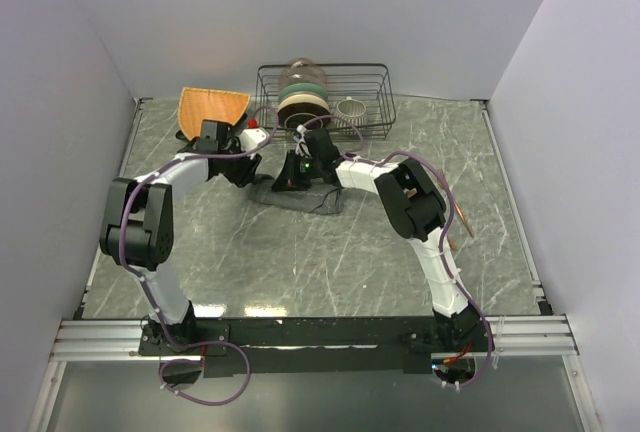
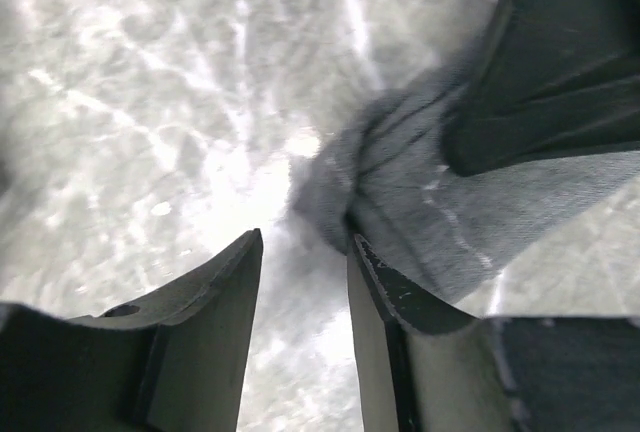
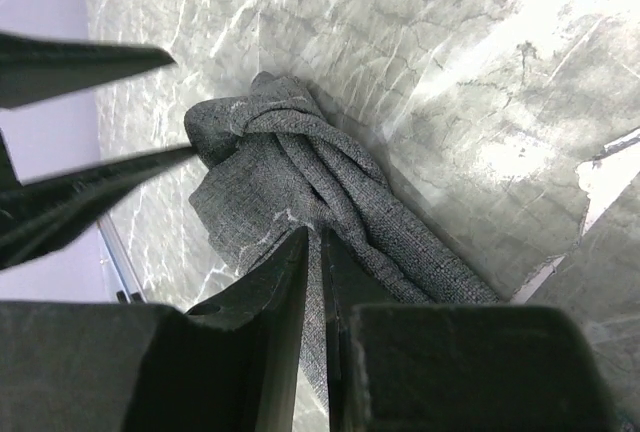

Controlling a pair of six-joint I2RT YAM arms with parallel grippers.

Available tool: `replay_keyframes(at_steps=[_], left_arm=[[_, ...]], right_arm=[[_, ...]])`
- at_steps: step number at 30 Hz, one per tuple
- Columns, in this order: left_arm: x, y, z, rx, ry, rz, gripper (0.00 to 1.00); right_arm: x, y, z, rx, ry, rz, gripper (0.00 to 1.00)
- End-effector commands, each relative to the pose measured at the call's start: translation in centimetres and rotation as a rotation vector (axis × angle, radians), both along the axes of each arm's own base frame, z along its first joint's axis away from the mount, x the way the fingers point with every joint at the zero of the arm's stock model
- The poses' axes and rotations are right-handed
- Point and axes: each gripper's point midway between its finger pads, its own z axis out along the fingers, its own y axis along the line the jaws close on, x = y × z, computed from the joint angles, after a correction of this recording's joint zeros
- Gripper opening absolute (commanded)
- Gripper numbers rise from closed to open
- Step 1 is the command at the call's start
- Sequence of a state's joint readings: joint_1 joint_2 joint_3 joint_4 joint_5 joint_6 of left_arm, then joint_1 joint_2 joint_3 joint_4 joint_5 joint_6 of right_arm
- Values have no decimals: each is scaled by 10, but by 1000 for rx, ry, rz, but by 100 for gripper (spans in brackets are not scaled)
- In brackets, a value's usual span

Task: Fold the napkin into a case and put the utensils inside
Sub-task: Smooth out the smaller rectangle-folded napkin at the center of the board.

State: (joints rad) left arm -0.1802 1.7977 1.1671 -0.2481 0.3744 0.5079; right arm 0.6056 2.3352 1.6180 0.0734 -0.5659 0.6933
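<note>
Currently the napkin [image 3: 290,152] lies folded in a long strip on the table [image 1: 300,272], just in front of the wire rack [image 1: 375,82], one end bunched. The right claw [image 3: 313,237] is clenched on the cloth. The left claw [image 2: 305,242] stands released, one finger touching the bunched end. The utensils [image 1: 463,220] are mostly hidden beside the right arm.

L pincer [image 2: 305,242] parted, one tip at bunched end of napkin [image 2: 400,182].

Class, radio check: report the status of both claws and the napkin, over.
Left claw open beside bunched end of napkin. Right claw shut on napkin. Napkin folded in a long strip, crumpled at one end. Wire rack close behind.
</note>
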Motion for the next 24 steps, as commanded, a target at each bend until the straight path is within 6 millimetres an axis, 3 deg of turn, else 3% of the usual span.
replay_keyframes(at_steps=[1,9,14,20,24], left_arm=[[12,-1,19,-15,-38,-2,47],[20,-13,23,-51,-46,-47,49],[18,-17,10,-44,2,-69,46],[9,-20,-5,-41,73,-102,34],[8,-25,3,-66,72,-117,12]], right_arm=[[10,-5,-15,-76,-18,-41,18],[14,-7,-17,-100,-9,-65,18],[16,-6,-17,-103,-8,-68,19],[17,-6,-15,-111,-16,-65,19],[19,-7,-17,-121,-19,-64,19]])
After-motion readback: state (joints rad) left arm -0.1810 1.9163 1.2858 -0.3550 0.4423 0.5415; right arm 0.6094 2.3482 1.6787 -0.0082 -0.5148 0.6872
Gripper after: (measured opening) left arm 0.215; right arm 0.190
